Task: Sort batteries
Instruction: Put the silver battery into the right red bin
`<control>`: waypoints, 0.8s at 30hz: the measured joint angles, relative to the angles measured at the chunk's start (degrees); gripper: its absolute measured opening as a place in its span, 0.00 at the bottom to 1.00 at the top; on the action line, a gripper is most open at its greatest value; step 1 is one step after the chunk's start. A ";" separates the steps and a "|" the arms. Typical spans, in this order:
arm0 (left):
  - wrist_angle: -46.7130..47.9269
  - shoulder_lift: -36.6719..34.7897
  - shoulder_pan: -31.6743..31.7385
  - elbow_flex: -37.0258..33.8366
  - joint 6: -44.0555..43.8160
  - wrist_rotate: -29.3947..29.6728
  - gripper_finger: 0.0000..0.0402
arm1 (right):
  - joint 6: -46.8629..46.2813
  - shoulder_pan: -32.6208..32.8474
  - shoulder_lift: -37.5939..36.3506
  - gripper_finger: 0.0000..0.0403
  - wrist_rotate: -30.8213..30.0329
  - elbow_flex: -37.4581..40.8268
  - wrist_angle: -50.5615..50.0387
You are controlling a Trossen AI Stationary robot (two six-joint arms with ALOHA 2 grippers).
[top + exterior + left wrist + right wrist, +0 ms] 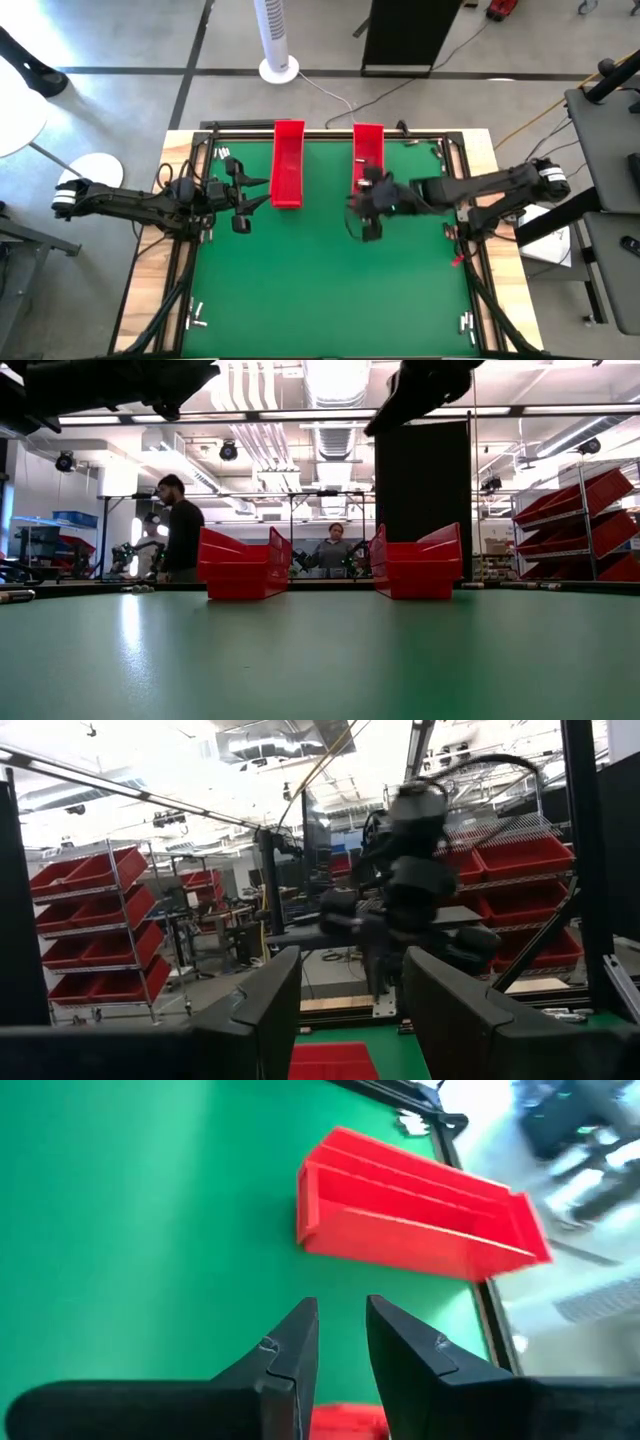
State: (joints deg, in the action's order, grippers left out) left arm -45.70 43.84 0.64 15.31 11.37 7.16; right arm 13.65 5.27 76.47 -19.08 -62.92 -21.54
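Two long red trays stand on the green mat at the far middle, the left tray (288, 165) and the right tray (367, 150). Small silvery batteries lie in little groups near the table's corners: far left (222, 153), near left (197, 318), near right (466, 322). My right gripper (362, 215) (342, 1308) hovers above the mat at the near end of the right tray. Its fingers stand a narrow gap apart with green mat and a bit of red tray showing between them. My left gripper (250, 195) (350, 970) waits open beside the left tray, holding nothing.
A dark metal frame (455, 170) runs around the mat. The mat's near half (320, 290) is bare green. My right arm (410, 870) shows ahead of my left gripper. Beyond the far edge are a white fan (278, 40), red shelf bins (580, 520) and two people (182, 525).
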 joint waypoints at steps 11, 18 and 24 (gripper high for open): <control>-0.17 0.06 0.26 0.00 0.16 0.00 0.39 | -10.90 8.89 0.20 0.28 -6.50 0.50 -0.22; -0.47 0.06 0.27 0.00 -0.52 0.00 0.39 | -10.63 10.78 0.20 0.31 -6.42 3.31 8.35; -0.76 0.06 0.26 0.00 -1.34 -0.02 0.39 | -11.91 11.26 0.22 0.33 -6.26 7.80 14.29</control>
State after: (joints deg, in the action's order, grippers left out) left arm -46.46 43.90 0.91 15.31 10.02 7.14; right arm 1.74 16.53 76.68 -25.34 -55.12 -7.25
